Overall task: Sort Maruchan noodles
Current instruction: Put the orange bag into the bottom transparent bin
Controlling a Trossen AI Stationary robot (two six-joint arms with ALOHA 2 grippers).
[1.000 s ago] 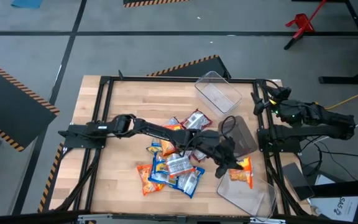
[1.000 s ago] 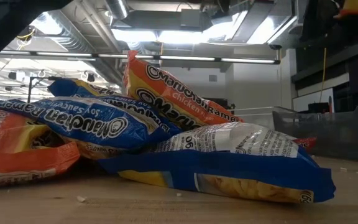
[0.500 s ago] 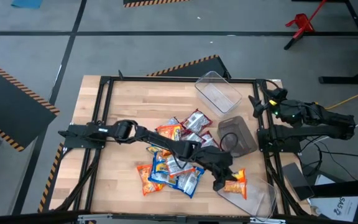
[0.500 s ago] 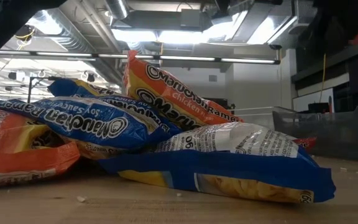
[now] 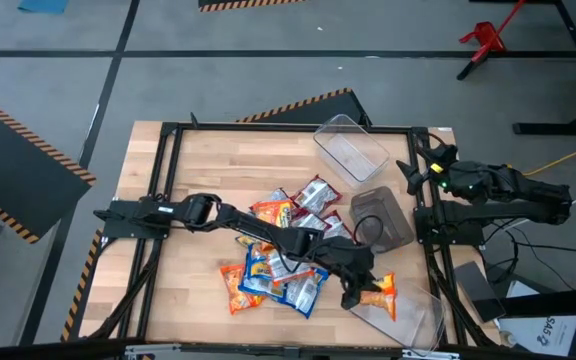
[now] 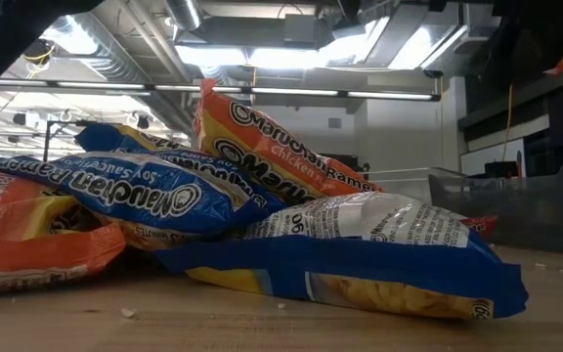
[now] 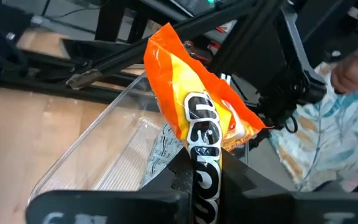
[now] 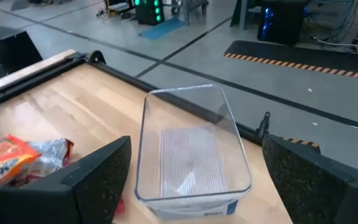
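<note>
Pile of Maruchan noodles (image 5: 273, 268) lies mid-table, orange, blue and red packets overlapping. Left gripper (image 5: 353, 292) reaches right of the pile, clamped on an orange packet (image 7: 199, 115) held over the near clear tub (image 5: 408, 318). Right gripper (image 5: 413, 168) waits at the table's right edge, fingers spread wide, facing the far clear tub (image 8: 191, 146).

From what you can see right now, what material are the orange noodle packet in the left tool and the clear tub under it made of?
The orange noodle packet looks like thin glossy plastic film: it crinkles, catches highlights and carries print. The clear tub looks like hard transparent plastic, smooth walled, with the wooden table showing through it; glass seems unlikely but cannot be ruled out. The left tool pinches the packet's lower end.
</note>
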